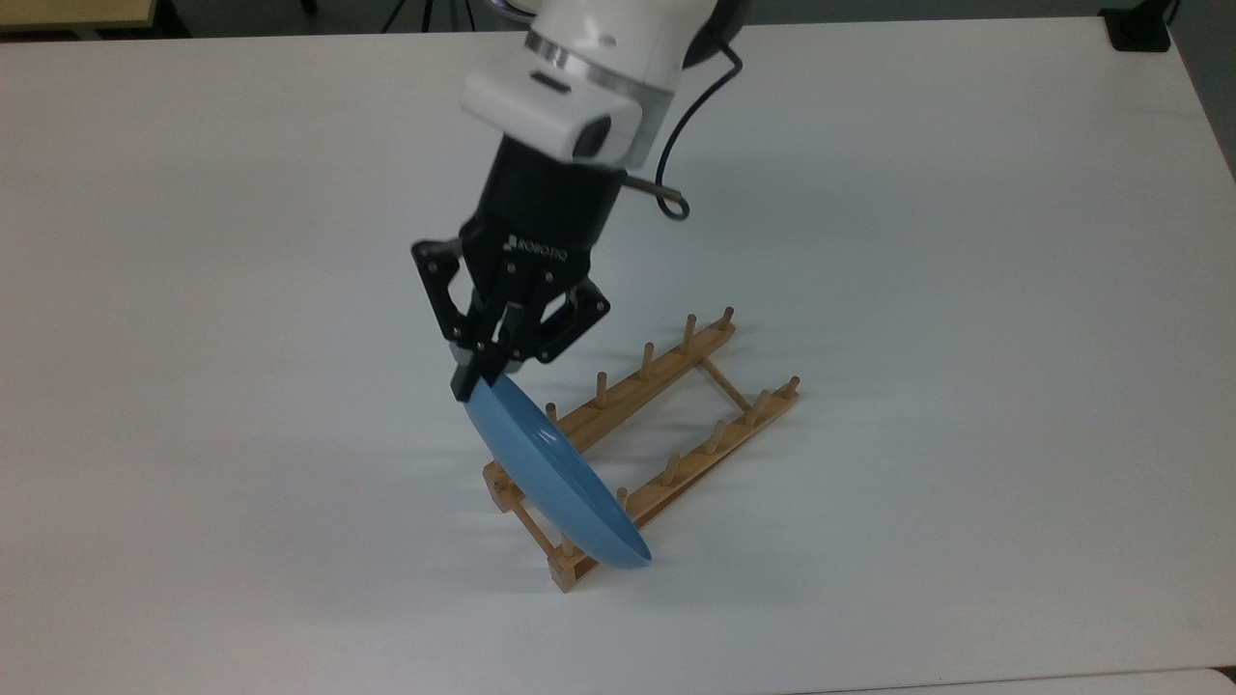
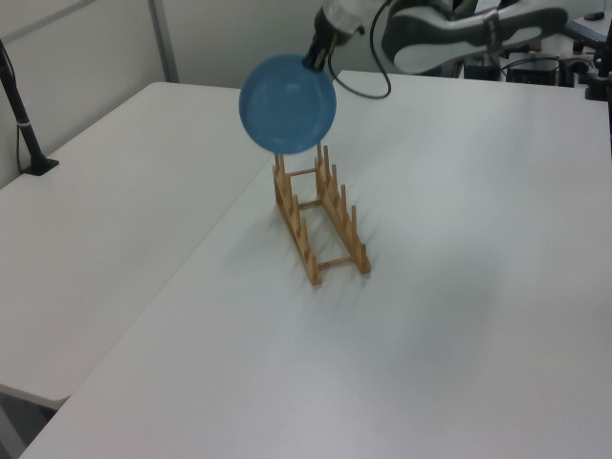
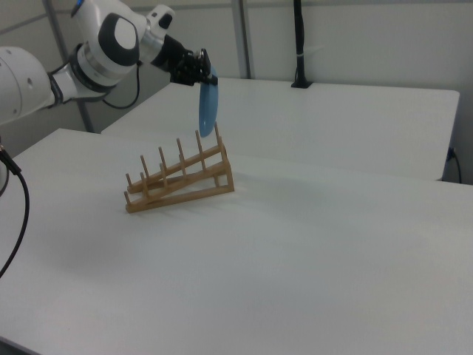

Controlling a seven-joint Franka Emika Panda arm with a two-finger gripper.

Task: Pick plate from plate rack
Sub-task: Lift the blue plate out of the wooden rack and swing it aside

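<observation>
Mostly done, judging by the lift: light-blue plate (image 1: 550,478) pinched by its upper rim in the two-finger gripper (image 1: 476,378), fingers closed tight on the edge with only the rim's thickness between them. Hangs on edge, tilted, over the near end of the wooden plate rack (image 1: 676,463) in the top view; lower edge at about 5 o'clock from the gripper. In the left view, plate (image 2: 287,103) sits above the rack's (image 2: 320,225) far end, bottom rim level with or just over the peg tips; contact with the pegs hard to rule out there. In the right view, plate (image 3: 207,109) seen edge-on, hanging from the gripper (image 3: 205,74), its lower rim beside the tallest end peg of the rack (image 3: 181,185), seemingly out of the slot. Left to do, as a judgement: carry clear of the pegs, up and away. Rack otherwise bare, resting on the white table (image 1: 966,290). Readable writing: "ROBOTIQ" in white on the black gripper body (image 1: 537,249); no other label legible.
</observation>
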